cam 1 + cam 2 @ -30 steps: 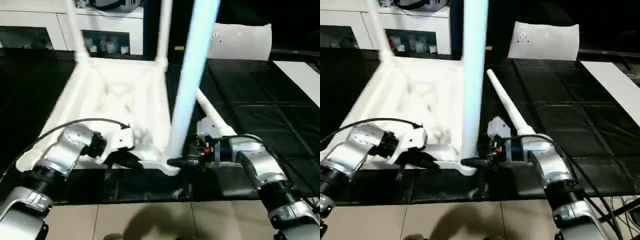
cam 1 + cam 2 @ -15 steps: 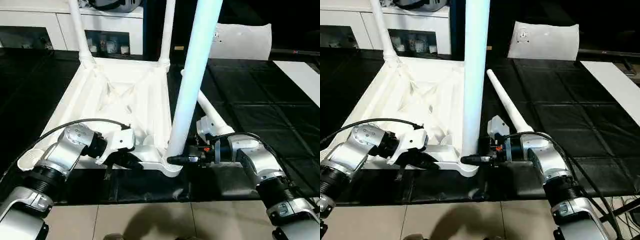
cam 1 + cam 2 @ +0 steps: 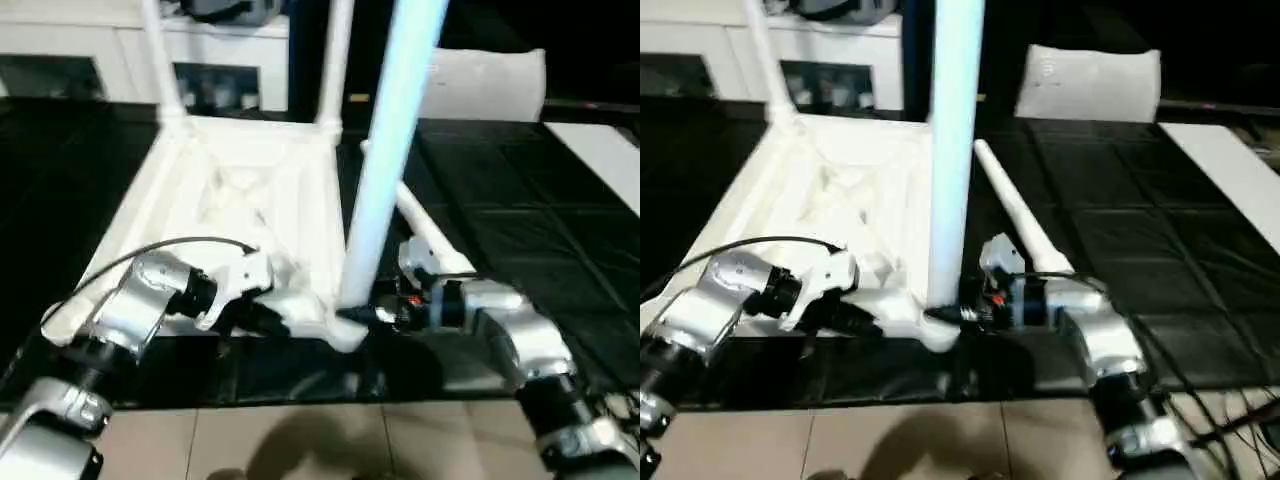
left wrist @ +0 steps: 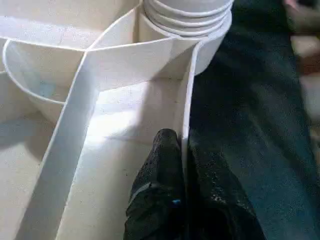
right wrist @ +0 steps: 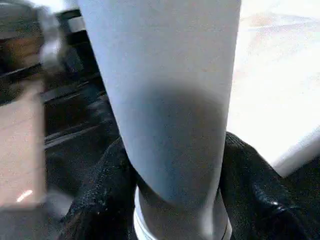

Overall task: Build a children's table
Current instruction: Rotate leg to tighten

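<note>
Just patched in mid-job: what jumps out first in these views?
The upside-down tabletop on the black mat, with a tall white leg rising from its near corner socket. The right pincer has its fingers on either side of that leg's base; the left pincer pinches the tabletop's rim beside it. Another leg lies loose on the mat to the right.

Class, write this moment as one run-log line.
left gripper: shut on tabletop rim | right gripper: shut on near-corner leg | fourth leg: lying loose
</note>
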Robot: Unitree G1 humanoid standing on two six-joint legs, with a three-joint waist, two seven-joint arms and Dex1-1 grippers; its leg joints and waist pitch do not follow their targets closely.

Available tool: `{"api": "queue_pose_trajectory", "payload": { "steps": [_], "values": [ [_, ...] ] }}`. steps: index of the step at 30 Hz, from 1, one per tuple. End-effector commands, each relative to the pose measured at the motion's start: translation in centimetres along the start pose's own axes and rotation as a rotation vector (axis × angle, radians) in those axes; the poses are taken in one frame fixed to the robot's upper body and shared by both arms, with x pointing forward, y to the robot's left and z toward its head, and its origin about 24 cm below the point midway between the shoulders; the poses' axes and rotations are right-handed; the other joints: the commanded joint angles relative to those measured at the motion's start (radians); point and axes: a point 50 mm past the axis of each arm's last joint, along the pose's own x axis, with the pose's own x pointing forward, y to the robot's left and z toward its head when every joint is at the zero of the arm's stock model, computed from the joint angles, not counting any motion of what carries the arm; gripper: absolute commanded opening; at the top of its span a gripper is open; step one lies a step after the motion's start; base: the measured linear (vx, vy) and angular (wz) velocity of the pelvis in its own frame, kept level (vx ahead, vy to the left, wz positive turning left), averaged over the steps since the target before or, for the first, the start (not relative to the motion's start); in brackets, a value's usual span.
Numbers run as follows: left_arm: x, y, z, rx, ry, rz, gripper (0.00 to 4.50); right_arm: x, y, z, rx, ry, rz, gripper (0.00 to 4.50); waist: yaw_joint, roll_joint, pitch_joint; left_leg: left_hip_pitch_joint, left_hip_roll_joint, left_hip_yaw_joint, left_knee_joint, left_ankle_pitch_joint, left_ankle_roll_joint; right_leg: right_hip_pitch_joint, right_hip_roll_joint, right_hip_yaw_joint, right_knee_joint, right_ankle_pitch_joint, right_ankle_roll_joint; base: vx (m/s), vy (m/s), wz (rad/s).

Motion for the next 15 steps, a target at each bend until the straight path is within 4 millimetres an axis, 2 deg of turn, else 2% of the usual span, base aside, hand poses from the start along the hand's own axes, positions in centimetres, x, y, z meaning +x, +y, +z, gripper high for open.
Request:
{"api": "queue_pose_trajectory", "payload": {
  "steps": [1,3,4,5,6,7,8,9,10,11,12,13,15],
  "values": [
    [0.9,0.1,3.4,-0.068,-0.209,0.151,0.00,3.7,2.2,-1.1,0.094,0.030,0.010,1.98,-0.010,0.003,-0.053,-0.013,-0.013,0.007,-0.066,-0.296,0.000,0.049,-0.061,0.026,-0.129,-0.661,-0.009,0.000,0.000,0.00],
    [1.1,-0.1,3.8,-0.081,-0.227,0.171,0.00,4.3,2.2,-1.0,0.104,0.030,-0.032,1.98,-0.028,0.005,-0.054,-0.020,-0.013,0.005,-0.066,-0.281,0.010,0.050,-0.057,0.023,-0.130,-0.646,-0.001,0.000,0.000,0.00],
    [1.9,-0.6,4.7,-0.118,-0.270,0.230,0.00,5.7,2.1,-0.9,0.128,0.037,-0.153,1.98,-0.037,0.001,-0.054,-0.016,-0.016,0.007,-0.063,-0.281,0.020,0.044,-0.054,0.023,-0.133,-0.640,-0.002,0.000,0.000,0.00],
    [2.1,-0.6,4.9,-0.127,-0.281,0.249,0.00,6.0,2.0,-0.9,0.133,0.041,-0.182,1.98,-0.049,0.002,-0.053,-0.018,-0.016,0.007,-0.064,-0.270,0.022,0.041,-0.054,0.022,-0.131,-0.631,-0.014,0.000,0.000,0.00],
    [2.9,-0.8,6.0,-0.162,-0.328,0.321,0.00,7.1,1.8,-0.7,0.151,0.047,-0.298,1.98,-0.051,0.004,-0.055,-0.019,-0.015,0.006,-0.064,-0.267,0.020,0.044,-0.055,0.021,-0.128,-0.623,-0.017,0.000,0.000,0.00],
    [3.1,-0.9,6.4,-0.171,-0.343,0.343,0.00,7.4,1.6,-0.7,0.156,0.047,-0.333,1.98,-0.063,0.003,-0.058,-0.022,-0.013,0.005,-0.066,-0.257,0.025,0.046,-0.052,0.023,-0.124,-0.585,-0.027,0.000,0.000,0.00],
    [3.4,-0.8,7.0,-0.178,-0.366,0.390,0.00,7.8,1.4,-0.5,0.173,0.045,-0.381,1.98,-0.066,0.005,-0.061,-0.018,-0.010,0.007,-0.066,-0.250,0.034,0.043,-0.052,0.029,-0.121,-0.540,-0.043,0.000,0.000,0.00],
    [3.4,-0.8,7.1,-0.179,-0.370,0.401,0.00,7.8,1.4,-0.5,0.177,0.045,-0.390,1.98,-0.066,0.005,-0.061,-0.018,-0.010,0.007,-0.066,-0.250,0.034,0.043,-0.052,0.029,-0.121,-0.540,-0.043,0.000,0.000,0.00],
    [3.6,-0.7,7.5,-0.183,-0.384,0.432,0.00,8.0,1.3,-0.4,0.187,0.043,-0.419,1.98,-0.063,0.005,-0.068,-0.023,-0.006,0.009,-0.069,-0.204,0.053,0.047,-0.051,0.039,-0.108,-0.430,-0.073,0.000,0.000,0.00],
    [3.7,-0.7,8.0,-0.188,-0.400,0.474,0.00,8.3,1.2,-0.2,0.201,0.034,-0.452,1.98,-0.060,0.001,-0.070,-0.022,-0.004,0.013,-0.069,-0.176,0.068,0.044,-0.048,0.045,-0.098,-0.366,-0.096,0.000,0.000,0.00],
    [3.7,-0.8,8.2,-0.184,-0.399,0.480,0.00,8.4,1.2,-0.1,0.214,0.016,-0.452,1.98,-0.060,0.001,-0.070,-0.024,-0.004,0.014,-0.069,-0.167,0.071,0.045,-0.048,0.047,-0.093,-0.346,-0.108,0.051,0.002,0.07],
    [3.8,-0.8,8.3,-0.181,-0.398,0.484,0.00,8.5,1.3,0.0,0.223,0.003,-0.450,1.98,-0.055,0.002,-0.074,-0.028,-0.004,0.015,-0.068,-0.131,0.080,0.052,-0.050,0.051,-0.085,-0.289,-0.125,0.054,-0.003,0.04],
    [3.8,-0.8,8.3,-0.185,-0.398,0.486,0.00,8.5,1.3,0.2,0.213,-0.006,-0.455,1.98,-0.048,0.003,-0.080,-0.032,-0.002,0.016,-0.063,-0.035,0.110,0.057,-0.049,0.055,-0.064,-0.130,-0.170,0.054,-0.003,0.03]
  ]
}}
